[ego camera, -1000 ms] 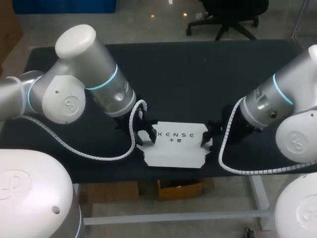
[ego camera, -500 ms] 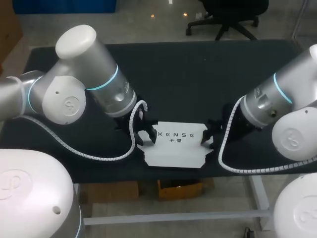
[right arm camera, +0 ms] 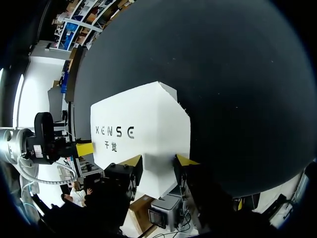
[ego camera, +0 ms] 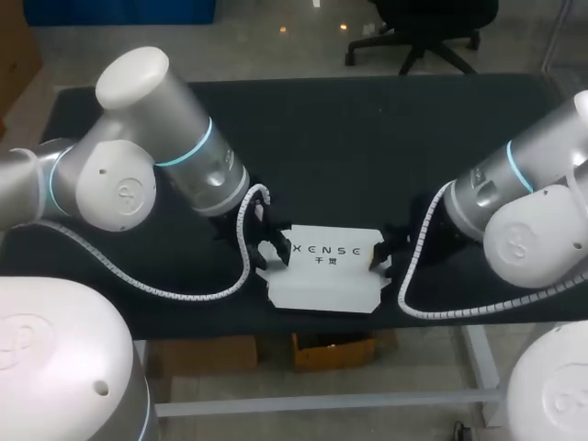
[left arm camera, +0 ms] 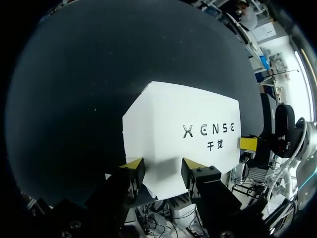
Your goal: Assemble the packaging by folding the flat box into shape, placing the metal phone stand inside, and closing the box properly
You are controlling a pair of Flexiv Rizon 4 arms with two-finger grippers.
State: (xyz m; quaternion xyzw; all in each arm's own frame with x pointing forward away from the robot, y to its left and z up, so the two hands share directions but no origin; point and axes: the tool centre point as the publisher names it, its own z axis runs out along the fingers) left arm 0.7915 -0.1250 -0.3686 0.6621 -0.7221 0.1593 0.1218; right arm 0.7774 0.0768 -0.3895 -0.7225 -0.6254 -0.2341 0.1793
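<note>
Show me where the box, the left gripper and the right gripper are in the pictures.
box (ego camera: 322, 285), head view, on its bare white face near the print.
left gripper (left arm camera: 162, 167), left wrist view, midway between its yellow tips.
right gripper (right arm camera: 158, 162), right wrist view, midway between its yellow tips.

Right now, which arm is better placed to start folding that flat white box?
Likely both together: the left tool grips the white box by its left end tab, the right tool by its right end tab, so neither is better placed.
</note>
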